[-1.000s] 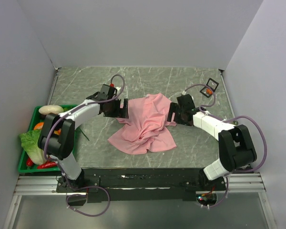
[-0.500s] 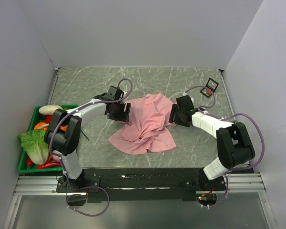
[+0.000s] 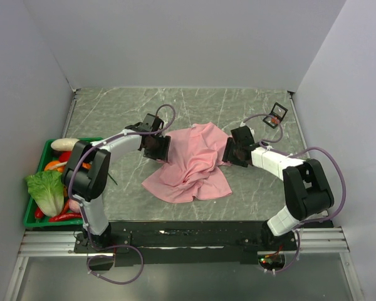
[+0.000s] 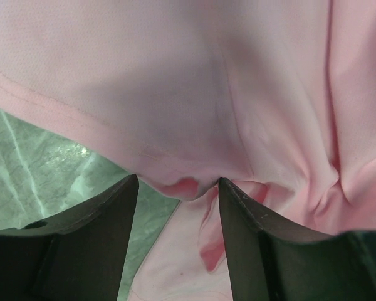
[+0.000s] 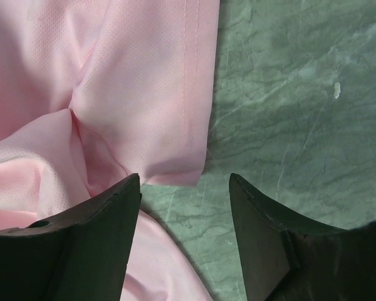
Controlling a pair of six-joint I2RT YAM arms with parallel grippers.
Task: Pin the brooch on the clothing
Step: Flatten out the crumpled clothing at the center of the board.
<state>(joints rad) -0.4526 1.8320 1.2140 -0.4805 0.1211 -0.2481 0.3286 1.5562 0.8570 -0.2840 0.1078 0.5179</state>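
Left fingers (image 4: 81, 238) and right fingers (image 5: 81, 238) stand apart; clothing (image 3: 189, 168) lies crumpled, pale pink, soft, with stitched hems.

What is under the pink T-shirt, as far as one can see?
Only the green marbled table shows at the edges of the pink T-shirt. Its folds lie over one another, so anything beneath the middle is covered.

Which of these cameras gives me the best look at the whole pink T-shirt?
The top external view: the crumpled T-shirt shows almost whole on the table there. The left wrist view shows only a hemmed fold, the right wrist view only a hemmed corner.
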